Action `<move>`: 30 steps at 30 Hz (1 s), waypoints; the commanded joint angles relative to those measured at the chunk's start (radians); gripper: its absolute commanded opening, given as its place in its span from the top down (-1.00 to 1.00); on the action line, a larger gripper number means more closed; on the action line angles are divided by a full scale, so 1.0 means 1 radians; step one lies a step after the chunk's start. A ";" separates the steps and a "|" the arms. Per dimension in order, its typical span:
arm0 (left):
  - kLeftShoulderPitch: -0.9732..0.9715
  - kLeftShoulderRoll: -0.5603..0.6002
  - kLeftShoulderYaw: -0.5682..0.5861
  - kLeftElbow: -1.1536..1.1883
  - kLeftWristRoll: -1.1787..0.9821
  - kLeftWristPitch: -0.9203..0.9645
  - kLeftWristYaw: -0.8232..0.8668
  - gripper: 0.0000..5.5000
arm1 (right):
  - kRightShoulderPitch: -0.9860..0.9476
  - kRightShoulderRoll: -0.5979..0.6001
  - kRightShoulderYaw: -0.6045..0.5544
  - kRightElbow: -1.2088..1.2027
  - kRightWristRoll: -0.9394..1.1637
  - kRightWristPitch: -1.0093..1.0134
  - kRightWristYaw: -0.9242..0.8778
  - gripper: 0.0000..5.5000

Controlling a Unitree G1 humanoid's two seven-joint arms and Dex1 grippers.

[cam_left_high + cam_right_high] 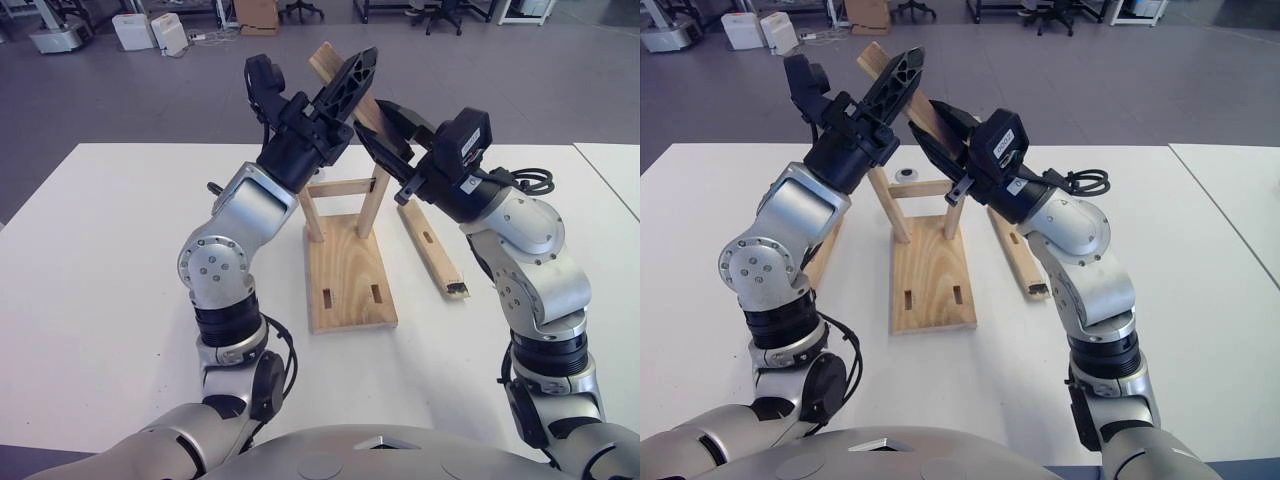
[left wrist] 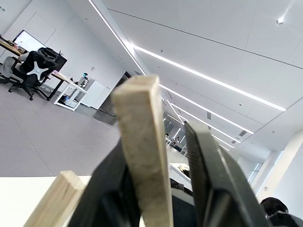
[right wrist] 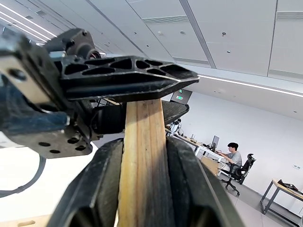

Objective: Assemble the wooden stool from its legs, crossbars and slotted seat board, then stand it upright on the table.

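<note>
Both my grippers are clamped on the same wooden leg (image 1: pixel 325 62), which is tilted up in the air. My left gripper (image 1: pixel 355 80) is higher on it, with my right gripper (image 1: pixel 372 118) just below. They hide the tops of the two upright legs (image 1: pixel 374 205) joined by a crossbar (image 1: pixel 340 187) at the far end of the seat board (image 1: pixel 348 270). The board lies flat on the table (image 1: pixel 120 250). A loose leg (image 1: pixel 432 248) lies just right of the board, and another wooden piece (image 1: pixel 823 255) is on the left under my arm. There's a small white round thing (image 1: pixel 906 175) with a dark centre farther back.
</note>
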 commanded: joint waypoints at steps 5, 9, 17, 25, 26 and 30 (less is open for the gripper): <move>0.078 0.106 0.031 -0.002 -0.008 -0.031 -0.044 0.85 | -0.014 -0.003 0.003 -0.016 0.005 0.029 0.001 0.33; 0.213 0.229 0.130 -0.051 -0.024 -0.034 -0.058 0.86 | 0.071 -0.047 -0.082 0.002 -0.011 0.036 -0.018 0.13; 0.533 0.448 0.246 0.197 0.379 -0.322 -0.266 0.86 | 0.307 -0.102 -0.237 0.323 -0.145 -0.137 -0.068 0.13; 0.500 0.367 0.217 0.425 0.463 -0.519 -0.393 0.86 | 0.379 -0.066 -0.206 0.447 -0.183 -0.256 -0.059 0.13; 0.496 0.362 0.212 0.439 0.469 -0.531 -0.396 0.86 | 0.383 -0.064 -0.202 0.452 -0.185 -0.264 -0.059 0.13; 0.482 0.339 0.197 0.484 0.487 -0.568 -0.403 0.86 | 0.379 -0.061 -0.192 0.479 -0.185 -0.280 -0.057 0.13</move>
